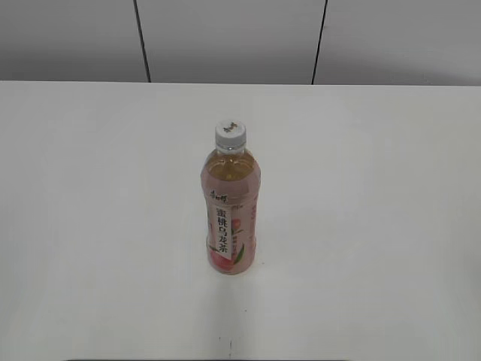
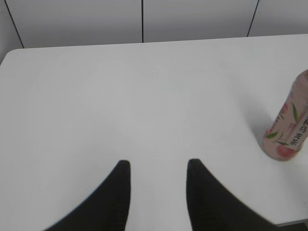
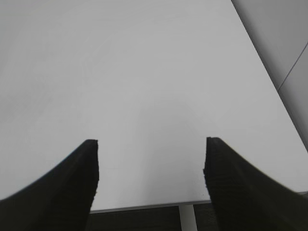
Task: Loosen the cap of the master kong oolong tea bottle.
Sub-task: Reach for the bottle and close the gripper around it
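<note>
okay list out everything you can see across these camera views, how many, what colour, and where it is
master kong oolong tea bottle: one, clear with amber tea and pink peach label, upright near the table's middle
cap: one, white, on top of the bottle
table: one, white, filling most of each view
wall panels: pale grey with dark seams, behind the table
left pincer: one, black, open, over bare table, bottle off to its right
right pincer: one, black, open wide, over bare table
</note>
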